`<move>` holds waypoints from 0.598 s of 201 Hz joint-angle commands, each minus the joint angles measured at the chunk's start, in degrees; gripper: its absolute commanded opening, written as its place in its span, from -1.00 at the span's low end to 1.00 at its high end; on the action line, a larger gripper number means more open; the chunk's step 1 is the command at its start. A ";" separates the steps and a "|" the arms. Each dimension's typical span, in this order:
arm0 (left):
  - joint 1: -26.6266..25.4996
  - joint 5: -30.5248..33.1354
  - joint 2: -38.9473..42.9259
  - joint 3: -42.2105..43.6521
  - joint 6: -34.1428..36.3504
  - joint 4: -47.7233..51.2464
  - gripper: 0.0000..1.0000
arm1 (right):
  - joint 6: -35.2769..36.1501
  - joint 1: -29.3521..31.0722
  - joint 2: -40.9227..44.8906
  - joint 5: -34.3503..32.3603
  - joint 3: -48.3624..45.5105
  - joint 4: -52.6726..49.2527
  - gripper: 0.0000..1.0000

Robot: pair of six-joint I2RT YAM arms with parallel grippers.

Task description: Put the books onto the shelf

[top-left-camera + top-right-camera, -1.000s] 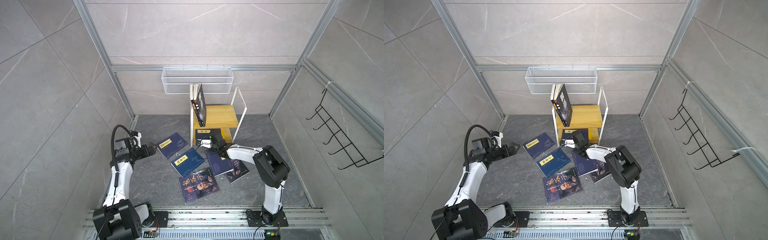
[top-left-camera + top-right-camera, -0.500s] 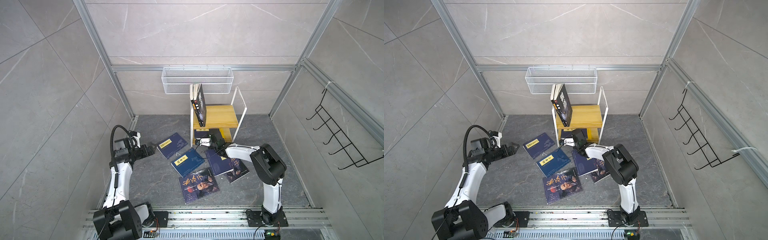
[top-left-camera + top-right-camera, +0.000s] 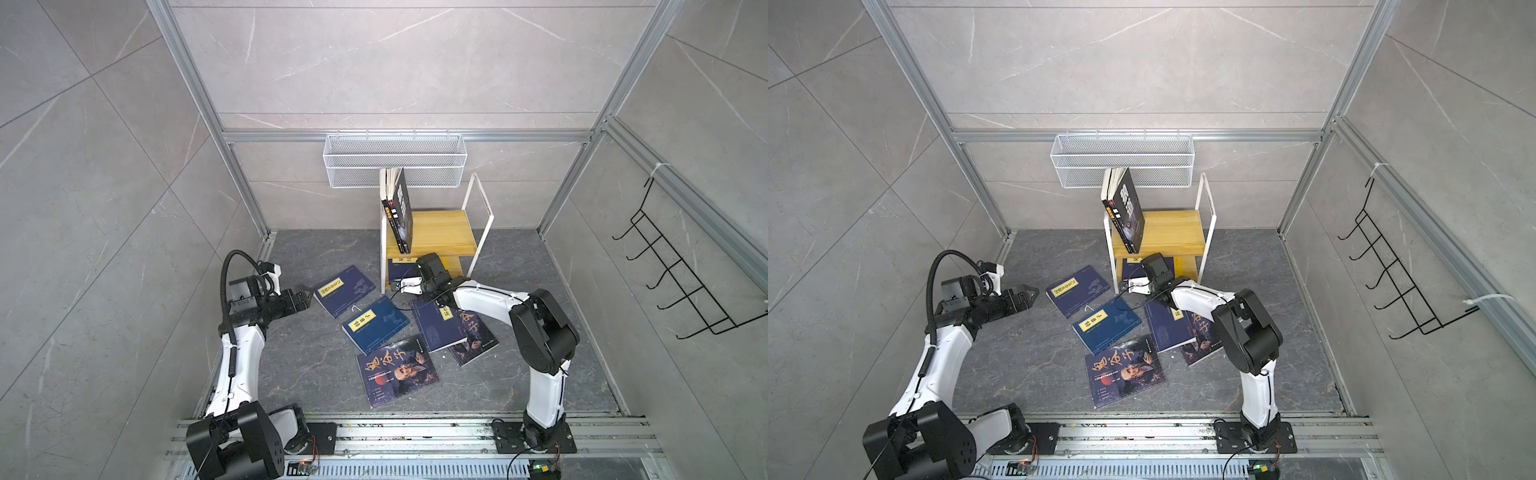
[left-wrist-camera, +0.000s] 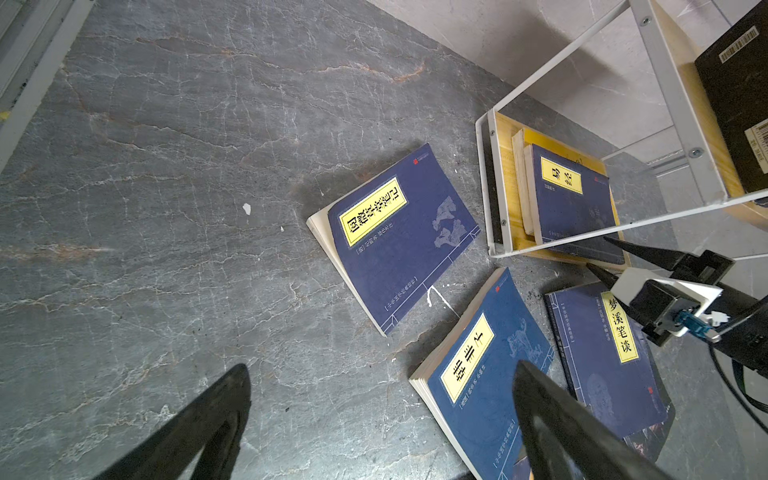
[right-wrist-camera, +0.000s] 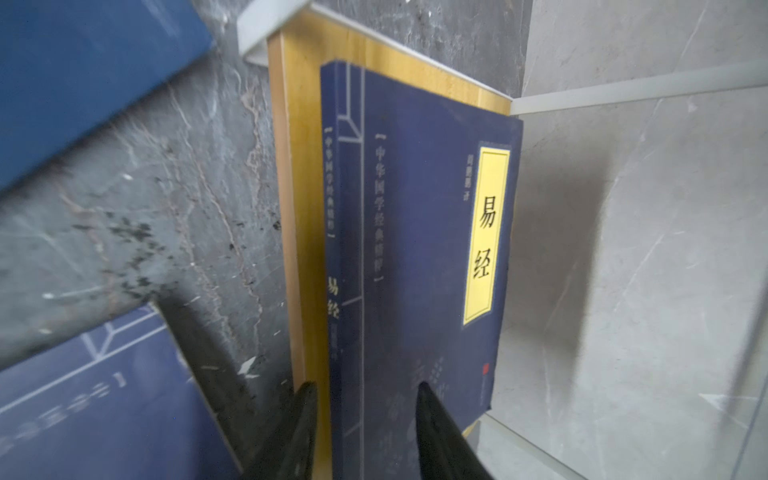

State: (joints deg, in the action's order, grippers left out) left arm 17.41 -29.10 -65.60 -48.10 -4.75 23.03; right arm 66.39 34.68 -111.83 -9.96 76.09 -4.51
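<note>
The shelf (image 3: 440, 226) is standing at the back wall, with floor (image 3: 561, 291) lying open to its right. Five books (image 3: 376, 326) are crowding the front. The left claw (image 3: 306, 295) is hanging wide open and empty. The right wrist view is showing the right claw (image 5: 365, 384) parted loosely around the navy book (image 5: 415, 232) on the lower board.

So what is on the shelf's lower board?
A navy book lies flat there. Under it a pale edge shows, maybe another book; the rest is covered.

Robot lab test cell: grey tile panels (image 3: 395, 62), aluminium framing (image 3: 407, 136), robot arms (image 3: 232, 365) bolted to base rail (image 3: 415, 432).
</note>
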 commanded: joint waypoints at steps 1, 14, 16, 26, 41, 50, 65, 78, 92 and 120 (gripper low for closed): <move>0.52 -1.62 1.21 -0.68 -0.71 -0.69 0.95 | -3.20 -0.21 2.10 3.20 2.38 -4.67 -0.19; 0.57 -1.56 1.47 -0.36 -0.70 -1.25 0.95 | -3.26 -0.22 1.99 3.87 2.33 -3.92 -0.20; 0.53 -1.57 1.58 -0.29 -0.76 -1.35 0.95 | -3.32 -0.18 1.91 3.93 2.44 -3.86 -0.20; 0.52 -1.71 1.60 -0.16 -0.74 -1.41 0.95 | -4.07 -0.22 1.47 4.51 3.14 -4.63 -0.20; 0.96 -1.85 1.43 -0.48 -1.06 -1.06 0.94 | -5.61 -0.22 0.94 6.48 4.32 -6.57 -0.20; 1.07 -1.76 1.40 -0.57 -1.23 -1.05 0.94 | -6.00 -0.27 0.70 7.57 4.40 -6.50 -0.19; 1.05 -1.86 1.67 -0.08 -1.14 -1.64 0.94 | -5.99 -0.21 -0.06 8.37 4.64 -5.80 -0.18; 1.05 -2.00 1.70 -0.03 -1.15 -1.60 0.95 | -6.96 -0.22 -1.08 8.37 5.32 -5.64 -0.18; 1.12 -2.12 1.43 -0.57 -1.29 -1.01 0.94 | -7.49 -0.22 -2.23 8.68 5.96 -5.89 -0.18; 1.14 -2.06 1.60 -0.29 -1.34 -1.40 0.94 | -6.67 -0.26 -4.04 7.32 6.52 -5.07 -0.22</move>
State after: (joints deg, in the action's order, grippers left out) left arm 18.11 -29.32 -65.34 -48.10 -5.80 22.72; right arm 61.01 34.68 -113.58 -2.90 81.12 -9.08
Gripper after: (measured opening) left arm 0.973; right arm 0.399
